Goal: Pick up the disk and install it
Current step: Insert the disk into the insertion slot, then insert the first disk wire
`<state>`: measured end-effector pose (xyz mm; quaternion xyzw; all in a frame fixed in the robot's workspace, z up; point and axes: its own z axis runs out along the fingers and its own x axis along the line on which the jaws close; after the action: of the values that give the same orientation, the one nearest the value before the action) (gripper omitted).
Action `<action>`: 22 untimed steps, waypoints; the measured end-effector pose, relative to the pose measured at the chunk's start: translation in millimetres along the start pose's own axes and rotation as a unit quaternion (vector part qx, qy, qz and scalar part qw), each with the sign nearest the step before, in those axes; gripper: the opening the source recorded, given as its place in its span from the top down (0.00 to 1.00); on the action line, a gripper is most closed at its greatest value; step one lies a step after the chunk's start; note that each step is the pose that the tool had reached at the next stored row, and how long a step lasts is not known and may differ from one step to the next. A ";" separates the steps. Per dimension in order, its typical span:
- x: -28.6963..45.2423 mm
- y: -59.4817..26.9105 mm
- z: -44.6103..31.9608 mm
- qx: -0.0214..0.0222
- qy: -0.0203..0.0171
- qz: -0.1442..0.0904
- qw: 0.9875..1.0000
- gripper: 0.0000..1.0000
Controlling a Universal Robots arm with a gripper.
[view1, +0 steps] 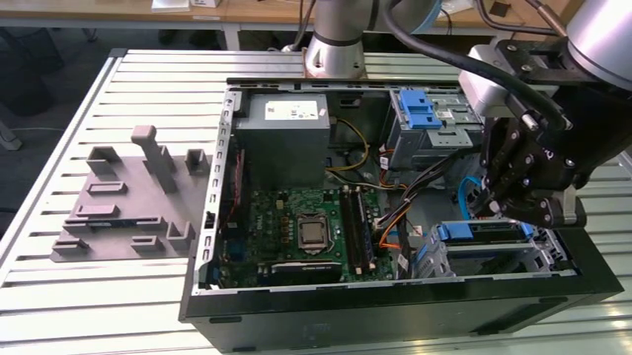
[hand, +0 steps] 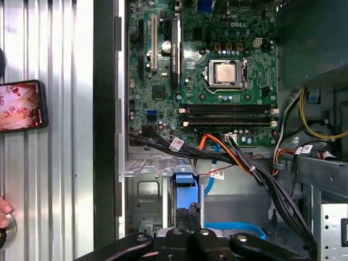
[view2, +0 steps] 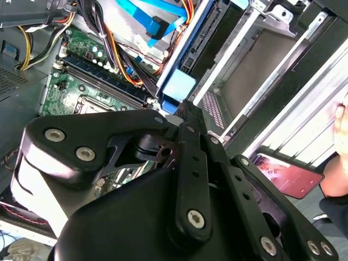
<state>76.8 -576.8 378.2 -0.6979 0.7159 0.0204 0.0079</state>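
Down in the corner drive bay of the open black computer case (view1: pixel 395 314): black linkage gripper (hand: pixel 187 211), fingers drawn together with nothing seen clamped between them, tips touching or just short of the blue plastic front tab of the disk (hand: pixel 185 180); which of the two, impossible to tell. Directly ahead of the fingertips, then, and slightly below them in the exterior view: the flat silver drive in its blue carrier (view1: pixel 489 231), standing on edge inside the silver metal drive cage (hand: pixel 142 190), apparently slid in rather than loose on the table. Long axis of the drive judged to run into the bay, in line with the gripper's reach, so any push or pull along that same line. Just beside the fingers, a bundle of black, orange and blue cables (hand: pixel 239 163) crossing close to the tab. Farther out from the gripper, the green motherboard (hand: pixel 201 65) with its square silver processor socket, and beyond that the large grey power-supply box (view1: pixel 286 140). Well away, outside the case wall on the slatted metal table (hand: pixel 65 190), a dark phone with a red screen (hand: pixel 22 106) and the edge of a person's hand (hand: pixel 4 206).
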 end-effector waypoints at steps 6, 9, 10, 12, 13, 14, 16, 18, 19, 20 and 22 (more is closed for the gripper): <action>0.2 -0.1 5.6 0.000 0.000 0.000 1.000 0.89; 0.4 -0.2 9.6 0.000 0.000 0.000 1.000 0.89; 0.4 -0.2 11.0 0.000 0.000 0.000 1.000 0.89; 0.5 -0.2 13.4 0.000 0.000 0.000 1.000 0.89; 0.5 -0.3 13.5 0.000 0.000 0.000 1.000 0.89; 0.5 -0.3 13.5 0.000 0.000 0.000 1.000 0.89; 0.5 -0.3 13.6 0.000 0.000 0.000 1.000 0.89; 0.5 -0.3 13.7 0.000 0.000 0.000 1.000 0.89; 0.5 -0.3 13.8 0.000 0.000 0.000 1.000 0.89; 0.5 -0.4 13.8 0.000 0.000 0.000 1.000 0.89; 0.3 -2.3 13.8 0.000 0.000 0.000 1.000 0.89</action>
<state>78.9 -576.6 364.4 -0.6980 0.7158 0.0207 0.0077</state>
